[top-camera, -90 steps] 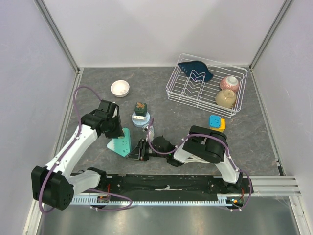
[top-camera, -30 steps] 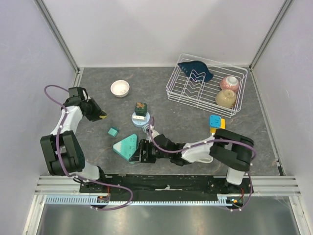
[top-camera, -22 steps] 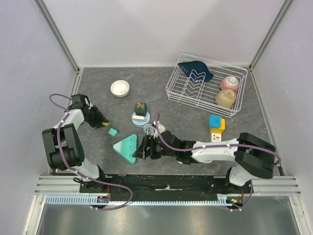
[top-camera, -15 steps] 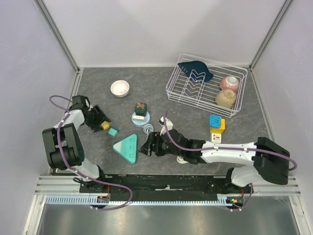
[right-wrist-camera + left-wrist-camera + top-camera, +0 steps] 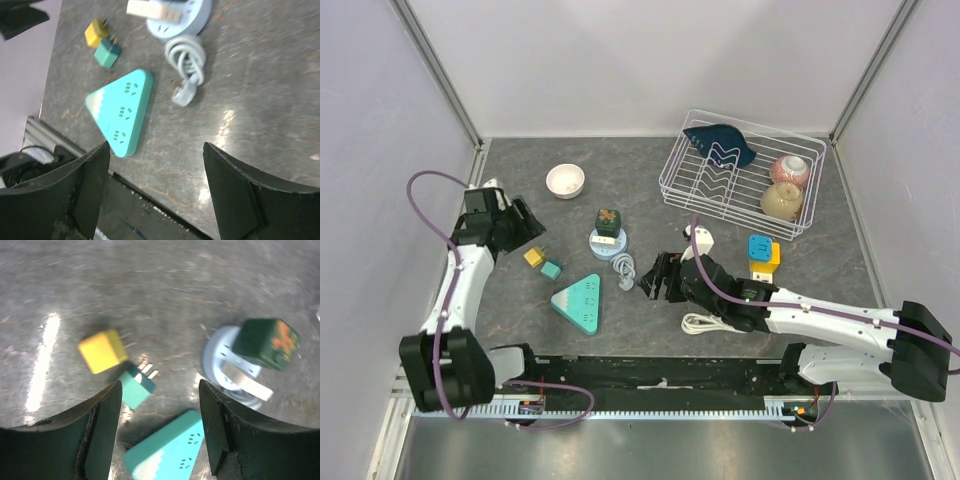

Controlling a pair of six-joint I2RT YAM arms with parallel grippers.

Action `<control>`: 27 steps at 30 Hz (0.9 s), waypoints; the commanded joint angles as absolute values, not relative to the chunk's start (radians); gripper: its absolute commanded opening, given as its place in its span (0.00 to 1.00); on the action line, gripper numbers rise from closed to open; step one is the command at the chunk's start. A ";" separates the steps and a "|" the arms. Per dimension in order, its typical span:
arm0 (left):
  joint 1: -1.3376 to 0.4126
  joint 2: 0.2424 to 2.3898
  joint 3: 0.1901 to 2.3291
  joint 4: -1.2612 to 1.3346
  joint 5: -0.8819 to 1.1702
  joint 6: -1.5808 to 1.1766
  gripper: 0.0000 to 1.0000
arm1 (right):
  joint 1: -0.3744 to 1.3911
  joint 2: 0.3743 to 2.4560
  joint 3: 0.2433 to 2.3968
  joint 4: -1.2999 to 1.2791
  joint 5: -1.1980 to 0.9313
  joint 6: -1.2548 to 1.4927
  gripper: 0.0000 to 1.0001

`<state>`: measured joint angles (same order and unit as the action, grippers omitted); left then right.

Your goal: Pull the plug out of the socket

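Teal plug (image 5: pixel 551 269) loose, near left tool (image 5: pixel 528 224)

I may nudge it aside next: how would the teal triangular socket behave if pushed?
The triangular socket lies flat and low, so it probably slides rather than tips. Its hard-looking shell is likely stiff. On the shiny table it may skid easily.

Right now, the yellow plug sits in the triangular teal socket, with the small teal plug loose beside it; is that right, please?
No: the yellow plug lies loose, off the triangular teal socket; the left wrist view shows it. The small teal plug is loose beside it.
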<state>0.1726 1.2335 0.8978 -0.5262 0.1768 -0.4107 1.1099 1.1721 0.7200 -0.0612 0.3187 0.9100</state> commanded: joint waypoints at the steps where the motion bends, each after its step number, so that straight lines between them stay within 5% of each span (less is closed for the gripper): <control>1: 0.016 1.126 0.900 -0.473 0.126 -0.334 0.68 | 1.065 1.111 0.715 -0.118 0.394 0.877 0.82; 5: -0.170 1.143 0.984 -0.471 0.064 -0.298 0.74 | 1.039 1.089 0.704 -0.123 0.411 0.870 0.82; 8: -0.250 1.218 1.043 -0.469 0.060 -0.266 0.88 | 1.035 1.077 0.692 -0.124 0.420 0.867 0.82; 19: -0.374 1.515 1.256 -0.428 0.002 -0.097 0.89 | 1.009 1.061 0.679 -0.095 0.509 0.833 0.81; 27: -0.383 1.742 1.376 -0.434 0.003 -0.081 0.86 | 0.833 1.267 0.831 0.043 0.290 0.744 0.80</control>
